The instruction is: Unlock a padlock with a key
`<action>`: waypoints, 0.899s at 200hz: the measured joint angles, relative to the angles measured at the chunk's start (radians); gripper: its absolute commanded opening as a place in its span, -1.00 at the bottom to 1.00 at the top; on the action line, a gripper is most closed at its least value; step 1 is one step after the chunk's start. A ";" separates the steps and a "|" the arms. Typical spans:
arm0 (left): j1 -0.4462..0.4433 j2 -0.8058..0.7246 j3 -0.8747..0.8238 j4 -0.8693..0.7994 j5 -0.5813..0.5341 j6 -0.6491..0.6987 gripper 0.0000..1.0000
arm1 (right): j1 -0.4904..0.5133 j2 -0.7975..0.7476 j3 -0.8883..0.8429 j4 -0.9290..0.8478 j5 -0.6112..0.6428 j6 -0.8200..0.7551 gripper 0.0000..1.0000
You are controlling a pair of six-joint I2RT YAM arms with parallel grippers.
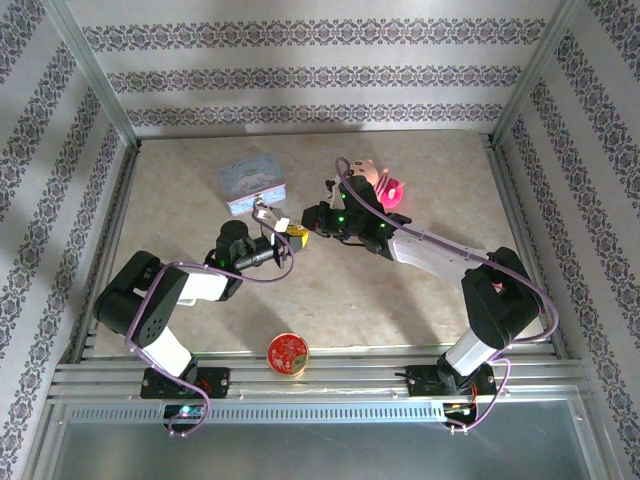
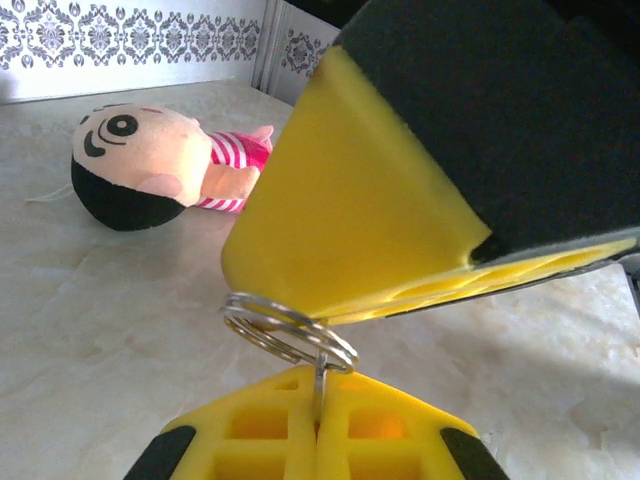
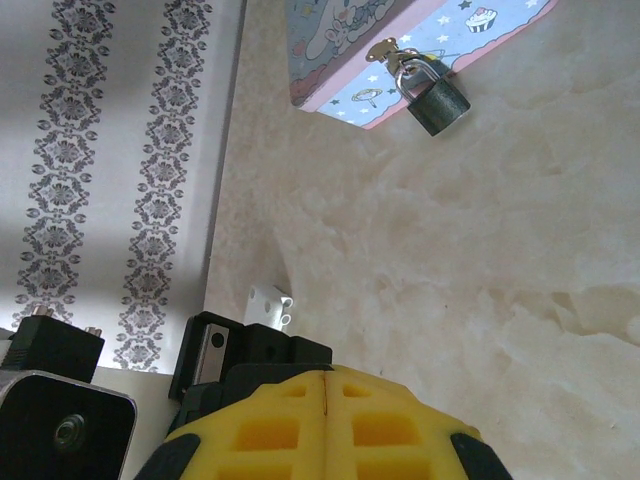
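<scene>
While its two yellow fingers press together at the bottom centre of the left wrist view, the left gripper [image 2: 320, 395] pinches a small thin greyish metal key [image 2: 320, 371] edge-on in their seam. A silvery split key ring [image 2: 262, 328] sits just above the fingertips. One broad yellow finger [image 2: 345, 200] of the right gripper slants down from the upper right to that ring.

At the bottom of its own wrist view the right gripper [image 3: 327, 385] is closed with nothing visible between its fingers. At the top of that frame a tiny dark padlock with a silvery shackle [image 3: 437, 102] hangs from the brass clasp [image 3: 383, 50] of a pale blue rectangular tin [image 3: 345, 45].

From above, both grippers meet mid-frame on the beige marbled table [image 1: 420, 310], just below the tin. A black-haired plush doll in pink stripes [image 2: 150, 165] lies nearby, and a round red tin [image 1: 288, 355] stands at lower centre.
</scene>
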 measured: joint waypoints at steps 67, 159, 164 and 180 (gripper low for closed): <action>-0.011 -0.168 0.001 -0.277 -0.158 0.200 -1.00 | -0.001 -0.018 -0.004 -0.056 0.012 -0.045 -0.64; -0.306 -0.360 0.124 -0.697 -0.700 0.925 -1.00 | -0.137 -0.186 -0.003 -0.270 -0.004 -0.197 -0.18; -0.328 -0.358 0.136 -0.703 -0.727 0.976 -1.00 | -0.145 -0.194 -0.003 -0.288 -0.001 -0.205 -0.17; -0.385 -0.336 0.181 -0.711 -0.814 1.128 -1.00 | -0.165 -0.221 -0.005 -0.337 0.002 -0.229 -0.14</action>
